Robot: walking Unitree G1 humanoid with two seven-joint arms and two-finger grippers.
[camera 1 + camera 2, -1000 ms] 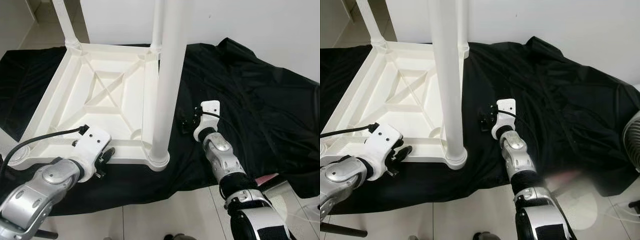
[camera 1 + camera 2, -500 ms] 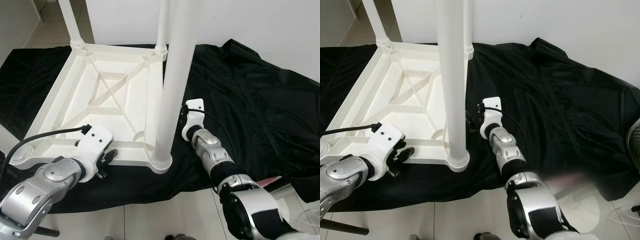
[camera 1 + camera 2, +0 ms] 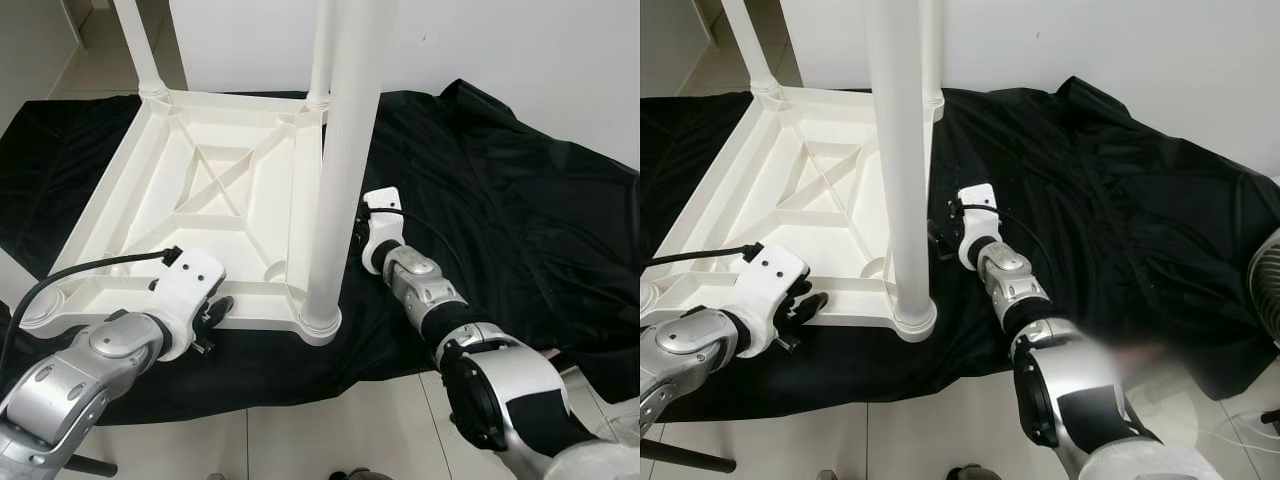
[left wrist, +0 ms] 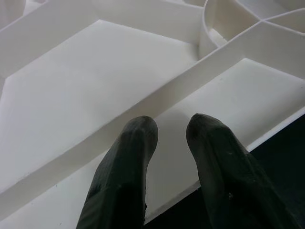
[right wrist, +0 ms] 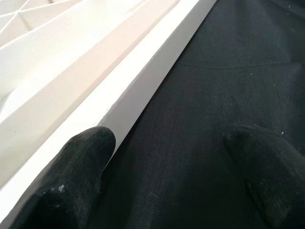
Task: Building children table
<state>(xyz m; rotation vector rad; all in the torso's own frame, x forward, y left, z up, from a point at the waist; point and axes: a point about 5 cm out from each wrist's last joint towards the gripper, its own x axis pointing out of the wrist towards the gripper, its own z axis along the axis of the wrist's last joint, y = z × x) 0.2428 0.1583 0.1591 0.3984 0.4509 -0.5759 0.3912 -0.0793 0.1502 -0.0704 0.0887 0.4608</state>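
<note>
A white plastic children's table (image 3: 215, 190) lies upside down on a black cloth (image 3: 500, 200). All four of its legs stand upright: two at the near corners (image 3: 340, 160) and two at the far corners (image 3: 140, 50) (image 3: 320, 50). My left gripper (image 3: 215, 312) rests at the table's near rim. In the left wrist view its fingers (image 4: 128, 157) stand a little apart over the ribbed underside, with nothing between them. My right gripper (image 3: 938, 240) is low beside the table's right edge, just behind the near right leg. It is wide open, and one finger (image 5: 71, 181) touches the white edge (image 5: 143, 71).
The black cloth covers the work table under the children's table and is bunched in folds on the right. Pale floor tiles (image 3: 330, 420) lie in front. A white wall (image 3: 500, 40) stands behind, and part of a fan (image 3: 1270, 290) is at the far right.
My right gripper has moved left across the cloth up to the table's right edge by the near right leg. The left gripper has stayed at the near rim.
</note>
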